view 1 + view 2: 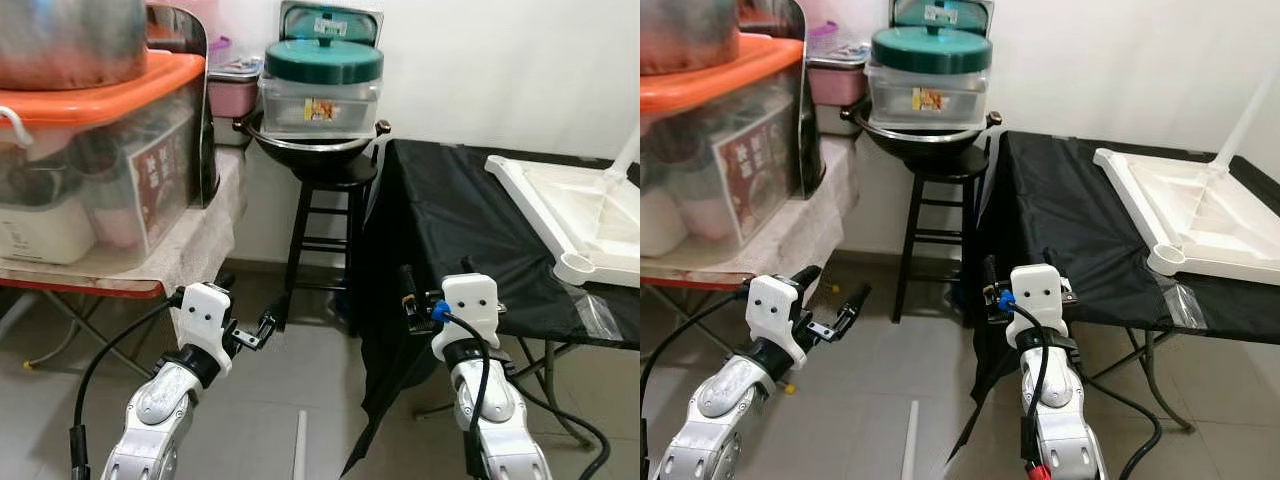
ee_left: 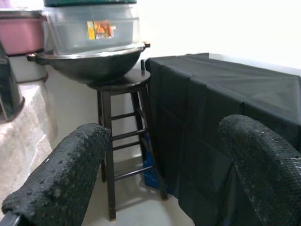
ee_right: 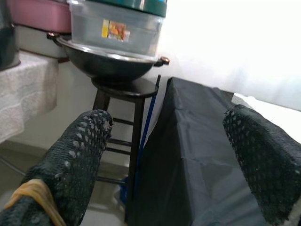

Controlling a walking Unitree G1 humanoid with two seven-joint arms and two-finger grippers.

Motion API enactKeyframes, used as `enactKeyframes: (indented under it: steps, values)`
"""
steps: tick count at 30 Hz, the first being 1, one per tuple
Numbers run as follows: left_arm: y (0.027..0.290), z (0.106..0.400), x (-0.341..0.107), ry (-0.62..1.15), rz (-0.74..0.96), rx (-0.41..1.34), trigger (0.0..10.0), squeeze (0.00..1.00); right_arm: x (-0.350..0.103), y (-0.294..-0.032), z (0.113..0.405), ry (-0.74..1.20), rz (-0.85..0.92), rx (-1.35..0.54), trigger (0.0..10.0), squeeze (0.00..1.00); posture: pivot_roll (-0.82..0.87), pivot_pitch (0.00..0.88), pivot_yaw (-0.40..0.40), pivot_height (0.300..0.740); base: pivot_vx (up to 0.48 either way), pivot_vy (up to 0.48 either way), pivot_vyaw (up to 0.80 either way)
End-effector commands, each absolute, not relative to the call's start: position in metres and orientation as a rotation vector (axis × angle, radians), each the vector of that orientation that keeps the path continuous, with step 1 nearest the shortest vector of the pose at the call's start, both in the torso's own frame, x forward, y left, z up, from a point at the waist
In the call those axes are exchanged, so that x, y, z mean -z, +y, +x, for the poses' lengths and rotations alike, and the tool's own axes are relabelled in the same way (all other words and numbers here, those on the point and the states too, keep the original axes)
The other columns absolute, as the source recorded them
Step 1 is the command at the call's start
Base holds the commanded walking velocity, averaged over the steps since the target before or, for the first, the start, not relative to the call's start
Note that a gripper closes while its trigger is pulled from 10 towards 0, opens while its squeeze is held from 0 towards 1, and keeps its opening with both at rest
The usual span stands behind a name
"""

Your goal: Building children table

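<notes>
Jaws spread and empty on both grippers: left gripper [image 1: 252, 310] raised over the tiled floor [image 1: 300, 380] below the cloth-covered side table [image 1: 200, 240], right gripper [image 1: 437, 285] held up just before the near edge of the bench. Draped in black cloth, bench [image 1: 450, 220] to the right, bearing the white children's tabletop [image 1: 575, 215] upside down near its far right part, one slim white leg [image 1: 625, 158] standing up from it. Between the two tables, dark wooden stool [image 1: 322, 215] carrying a black wok [image 1: 315, 150], with a green-lidded clear container [image 1: 322, 85] stacked inside. At left, orange-lidded storage box [image 1: 95, 150] on the side table.
</notes>
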State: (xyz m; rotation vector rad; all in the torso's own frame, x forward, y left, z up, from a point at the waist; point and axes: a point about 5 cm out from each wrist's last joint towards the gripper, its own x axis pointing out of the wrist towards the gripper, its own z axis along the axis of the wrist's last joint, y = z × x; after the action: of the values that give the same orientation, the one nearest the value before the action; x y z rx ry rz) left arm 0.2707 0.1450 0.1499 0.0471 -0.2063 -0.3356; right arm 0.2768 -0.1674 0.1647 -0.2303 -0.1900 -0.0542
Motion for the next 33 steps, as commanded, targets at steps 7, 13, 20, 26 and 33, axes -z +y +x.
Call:
enactKeyframes:
  steps: [7, 13, 20, 26, 33]
  values:
    - [0.144, 0.2695, -0.1465, -0.192, 0.037, 0.34, 10.0, 0.0, -0.1621, -0.1681, 0.2768, -0.183, -0.231, 0.055, 10.0, 0.0, 0.07, 0.0, -0.08, 0.74, 0.0, 0.0, 0.0]
    - [0.1442, 0.2695, -0.1465, -0.19, 0.038, 0.342, 10.0, 0.0, -0.1623, -0.1678, 0.277, -0.183, -0.23, 0.054, 10.0, 0.0, 0.07, 0.0, -0.082, 0.74, 0.0, 0.0, 0.0]
    - [0.1447, 0.2696, -0.1465, -0.187, 0.039, 0.341, 10.0, 0.0, -0.1622, -0.1675, 0.2772, -0.182, -0.228, 0.055, 10.0, 0.0, 0.07, 0.0, -0.081, 0.74, 0.0, 0.0, 0.0]
    - [0.1452, 0.2696, -0.147, -0.19, 0.039, 0.338, 10.0, 0.0, -0.1622, -0.1676, 0.277, -0.182, -0.227, 0.057, 10.0, 0.0, 0.07, 0.0, -0.079, 0.74, 0.0, 0.0, 0.0]
    - [0.1458, 0.2696, -0.1474, -0.192, 0.043, 0.335, 10.0, 0.0, -0.1616, -0.168, 0.2767, -0.179, -0.226, 0.059, 10.0, 0.0, 0.07, 0.0, -0.081, 0.74, 0.0, 0.0, 0.0]
